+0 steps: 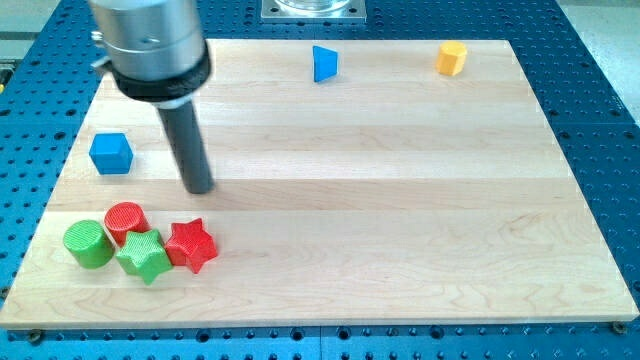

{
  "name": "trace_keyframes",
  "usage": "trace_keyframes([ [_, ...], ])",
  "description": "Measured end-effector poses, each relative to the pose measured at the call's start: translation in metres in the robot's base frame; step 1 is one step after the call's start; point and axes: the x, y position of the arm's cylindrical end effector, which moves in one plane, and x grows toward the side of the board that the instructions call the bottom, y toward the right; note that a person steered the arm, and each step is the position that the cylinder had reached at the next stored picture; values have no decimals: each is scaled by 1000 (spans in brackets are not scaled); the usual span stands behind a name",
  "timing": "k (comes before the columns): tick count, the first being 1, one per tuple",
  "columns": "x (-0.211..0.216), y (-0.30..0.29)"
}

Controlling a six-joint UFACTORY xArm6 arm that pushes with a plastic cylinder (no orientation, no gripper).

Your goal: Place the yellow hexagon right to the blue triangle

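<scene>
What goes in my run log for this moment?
my tip: right of blue cube | yellow hexagon: right of blue triangle, apart

A lab bench: a wooden board [400,200] lies on a blue perforated metal table [600,90].

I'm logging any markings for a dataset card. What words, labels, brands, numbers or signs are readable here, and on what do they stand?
None: no readable text, number, brand or sign shows anywhere in the camera view.
Wooden board: bare wood grain only.
Blocks, such as the blue triangle, yellow hexagon and blue cube: plain coloured faces.
Rod above my tip and its metal collar: unmarked.
</scene>
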Motion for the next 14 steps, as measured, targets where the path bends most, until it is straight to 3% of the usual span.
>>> trace_keyframes([
  [1, 22, -104],
  [2, -16, -106],
  [3, -78, -57],
  [4, -113, 35],
  [5, -116, 5],
  [6, -70, 22],
  [7, -86, 110],
  [8, -133, 141],
  [9, -116, 174],
  [10, -124, 303],
  [11, -168, 398],
  [12, -206, 395],
  [13, -217, 418],
  [14, -234, 401],
])
